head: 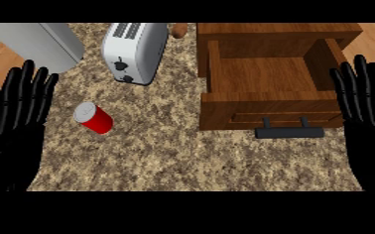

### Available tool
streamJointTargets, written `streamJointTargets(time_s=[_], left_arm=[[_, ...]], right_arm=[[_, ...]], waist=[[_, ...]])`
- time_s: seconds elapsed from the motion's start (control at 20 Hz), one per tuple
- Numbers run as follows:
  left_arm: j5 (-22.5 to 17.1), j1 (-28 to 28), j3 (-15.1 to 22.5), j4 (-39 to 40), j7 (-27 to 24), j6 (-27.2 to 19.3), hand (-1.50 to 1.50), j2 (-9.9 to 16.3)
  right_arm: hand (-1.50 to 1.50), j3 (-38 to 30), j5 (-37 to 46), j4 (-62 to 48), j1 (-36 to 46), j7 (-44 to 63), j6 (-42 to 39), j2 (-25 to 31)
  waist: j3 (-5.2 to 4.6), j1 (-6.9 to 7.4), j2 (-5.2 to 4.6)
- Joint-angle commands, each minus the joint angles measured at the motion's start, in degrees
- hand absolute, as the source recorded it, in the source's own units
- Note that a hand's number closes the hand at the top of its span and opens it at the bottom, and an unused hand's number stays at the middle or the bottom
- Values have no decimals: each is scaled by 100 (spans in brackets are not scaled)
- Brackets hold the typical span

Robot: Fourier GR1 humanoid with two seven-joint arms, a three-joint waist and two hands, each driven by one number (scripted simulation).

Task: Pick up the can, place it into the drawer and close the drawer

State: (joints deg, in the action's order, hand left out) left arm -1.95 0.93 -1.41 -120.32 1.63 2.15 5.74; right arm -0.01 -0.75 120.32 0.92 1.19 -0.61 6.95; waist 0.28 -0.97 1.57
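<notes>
Red can [93,118] stands upright near your surface's [168,153] left edge; the drawer [267,87] stands open. Your left hand [22,114] and right hand [356,104] rest, fingers straight and spread.

A white toaster [134,51] stands on the speckled table [183,148], slots at its far end. A grey appliance [44,44] occupies the far-left corner. A small brown object [179,29] lies beyond the toaster.

Red can [93,118] stands upright on the counter, silver top up-left; wooden drawer [264,82] stands open, well right.
</notes>
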Motion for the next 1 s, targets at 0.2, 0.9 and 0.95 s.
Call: streamJointTargets(time_s=[0.2,0.9,0.95], left_arm=[[-2482,211,-1474,484,-568,2011,-150,1194],[-3178,-109,-2456,2110,1250,2215,-150,2047],[-3297,-588,-2248,2358,1433,2047,-150,2090]], right_arm=[[-150,-353,-346,-24,-136,-234,-42,-57],[-150,-596,-138,-279,-479,1024,374,-172],[-150,-811,-329,-432,-43,1280,379,-14]], waist=[[-39,144,-150],[-28,101,-154],[-28,90,-159]])
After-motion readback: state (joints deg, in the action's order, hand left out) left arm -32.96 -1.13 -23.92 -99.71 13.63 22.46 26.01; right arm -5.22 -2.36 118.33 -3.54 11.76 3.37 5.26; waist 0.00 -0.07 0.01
